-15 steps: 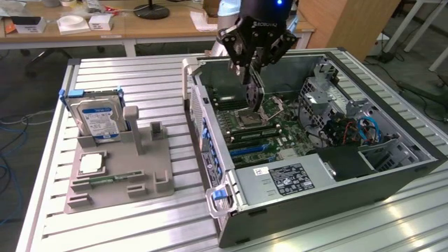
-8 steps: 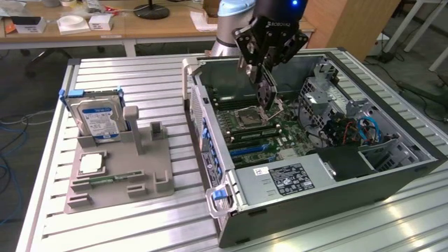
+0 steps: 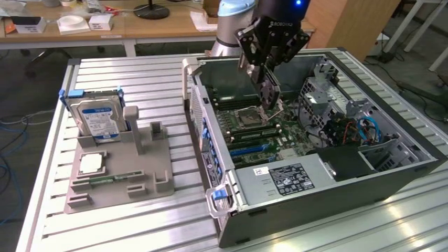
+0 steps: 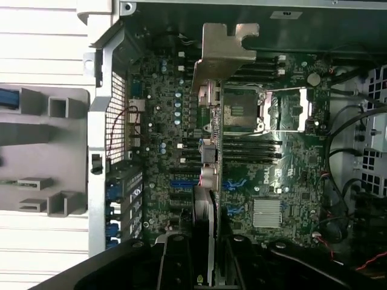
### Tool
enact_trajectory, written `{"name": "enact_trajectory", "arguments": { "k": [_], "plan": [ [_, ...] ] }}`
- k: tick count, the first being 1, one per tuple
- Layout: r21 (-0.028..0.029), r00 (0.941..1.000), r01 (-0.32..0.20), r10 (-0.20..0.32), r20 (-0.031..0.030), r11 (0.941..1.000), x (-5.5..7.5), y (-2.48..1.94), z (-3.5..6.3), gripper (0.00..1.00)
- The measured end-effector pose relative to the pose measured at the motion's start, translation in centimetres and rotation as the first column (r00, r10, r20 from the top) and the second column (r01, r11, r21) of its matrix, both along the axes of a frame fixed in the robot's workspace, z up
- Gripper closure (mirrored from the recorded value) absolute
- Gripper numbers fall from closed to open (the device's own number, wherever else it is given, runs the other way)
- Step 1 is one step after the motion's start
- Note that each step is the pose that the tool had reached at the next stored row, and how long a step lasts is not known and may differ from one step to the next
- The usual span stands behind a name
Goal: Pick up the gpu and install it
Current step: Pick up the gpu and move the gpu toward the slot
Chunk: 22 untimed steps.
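Gripper clamps gpu edge-down above motherboard inside open case. A slight tilt could seat it crooked and jam its bracket against the case.

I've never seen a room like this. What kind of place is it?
Probably a robotics lab or workshop: a robot arm hangs over an open computer case on a metal table, with cluttered desks behind.
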State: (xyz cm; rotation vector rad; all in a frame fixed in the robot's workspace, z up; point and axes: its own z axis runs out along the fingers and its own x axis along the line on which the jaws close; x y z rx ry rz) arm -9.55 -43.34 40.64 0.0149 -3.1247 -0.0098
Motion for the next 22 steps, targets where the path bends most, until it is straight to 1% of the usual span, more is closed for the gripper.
{"name": "enact_trajectory", "arguments": {
  "k": [3,7,16,18,22],
  "plan": [
    [0.0001,0.9999,-0.012,0.012,0.0000,0.9999,0.4,0.00,0.00,0.73],
    [0.0000,0.9998,-0.020,0.020,-0.0002,0.9998,1.2,0.00,0.00,0.73],
    [0.0000,0.9998,-0.020,0.020,-0.0005,0.9998,4.0,-0.01,0.00,0.73],
    [-0.0021,0.9998,-0.019,0.019,-0.0005,0.9998,4.1,-0.01,-0.01,0.73],
    [-0.0024,0.9998,-0.019,0.019,-0.0005,0.9998,4.1,-0.01,0.00,0.73]
  ]
}}
